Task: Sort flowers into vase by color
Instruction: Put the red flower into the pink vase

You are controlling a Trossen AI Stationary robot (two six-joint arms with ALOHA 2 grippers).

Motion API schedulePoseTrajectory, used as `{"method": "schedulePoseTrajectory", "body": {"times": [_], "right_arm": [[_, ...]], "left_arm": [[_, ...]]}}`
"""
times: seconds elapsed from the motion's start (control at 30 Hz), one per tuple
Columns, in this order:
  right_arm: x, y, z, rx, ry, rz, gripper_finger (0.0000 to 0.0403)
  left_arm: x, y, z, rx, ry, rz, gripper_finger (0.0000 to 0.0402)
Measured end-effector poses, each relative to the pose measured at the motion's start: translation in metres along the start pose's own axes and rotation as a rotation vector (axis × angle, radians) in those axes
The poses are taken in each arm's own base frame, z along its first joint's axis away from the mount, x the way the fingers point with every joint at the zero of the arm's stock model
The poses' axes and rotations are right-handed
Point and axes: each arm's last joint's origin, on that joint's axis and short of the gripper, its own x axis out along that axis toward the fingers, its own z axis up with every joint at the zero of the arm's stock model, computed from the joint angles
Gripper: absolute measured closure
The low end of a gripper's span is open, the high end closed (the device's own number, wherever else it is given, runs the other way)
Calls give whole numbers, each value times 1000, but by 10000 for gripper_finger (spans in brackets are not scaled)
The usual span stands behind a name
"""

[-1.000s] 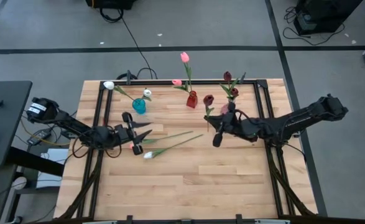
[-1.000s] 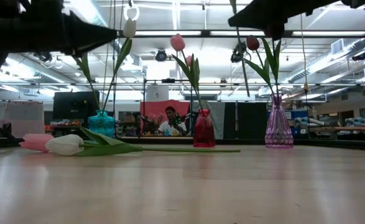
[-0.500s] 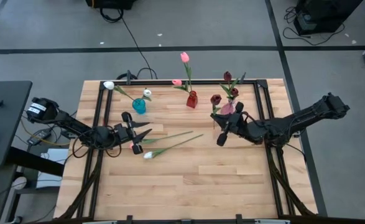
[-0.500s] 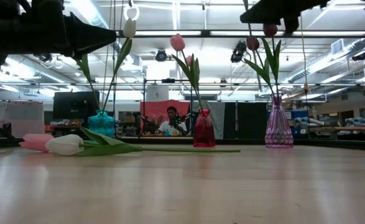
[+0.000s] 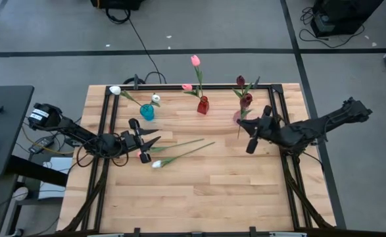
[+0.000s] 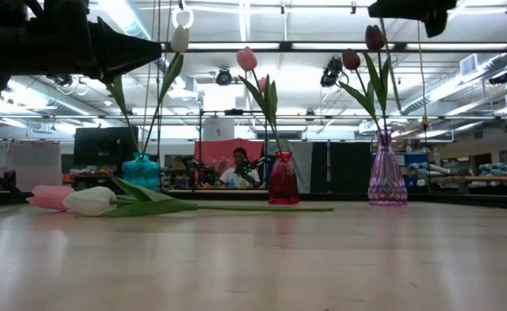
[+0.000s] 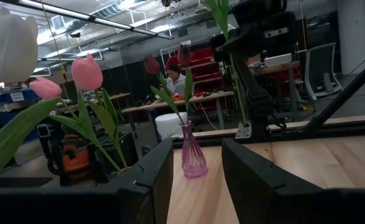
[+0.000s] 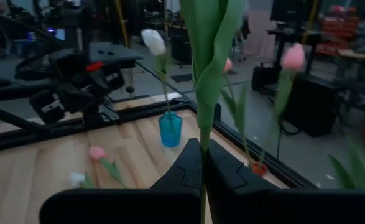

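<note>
My right gripper (image 5: 242,124) is at the far right of the table, shut on a dark maroon tulip (image 5: 246,100) that stands upright over the pink glass vase (image 5: 237,117). That vase holds two other maroon tulips (image 5: 240,80). Whether the held stem's lower end is inside the vase, I cannot tell. My left gripper (image 5: 154,139) hovers open at the left, beside a pink tulip (image 5: 142,156) and a white tulip (image 5: 157,164) lying flat on the table. The blue vase (image 5: 146,112) holds white tulips. The red vase (image 5: 202,105) holds pink ones. My right gripper pinches the maroon tulip's green stem (image 8: 202,142) between its two fingers, below the leaves. The fingers come in about level from the table's right and lie across the stem. The tulip stands upright, its leaves and head (image 6: 375,37) above the fingers.
A black metal frame (image 5: 271,99) runs round the table's edges, close behind the three vases at the far side. The near half of the wooden table (image 5: 206,197) has free room. A person (image 6: 238,168) sits in the room behind the table.
My right gripper has carried the maroon tulip toward the table's right and slightly far, from the table's middle to the pink vase. It has stayed shut on the stem, and the tulip has stayed upright. The left arm has kept still.
</note>
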Motion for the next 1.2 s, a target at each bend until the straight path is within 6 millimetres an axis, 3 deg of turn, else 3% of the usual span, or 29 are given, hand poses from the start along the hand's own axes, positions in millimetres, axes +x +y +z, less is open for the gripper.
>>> {"method": "schedulePoseTrajectory", "body": {"times": [0.17, 0.63, 1.2], "right_arm": [[-11, -12, -5, 49, 17, -60, 392], [-32, -43, -65, 193, -73, -173, 392], [-57, -81, -40, 99, -214, -369, 392]], "left_arm": [[0, 0, 0, -3, 0, 0, 259], [0, 0, -1, 8, 14, 16, 259], [5, 11, 4, 125, -37, 101, 259]]}}
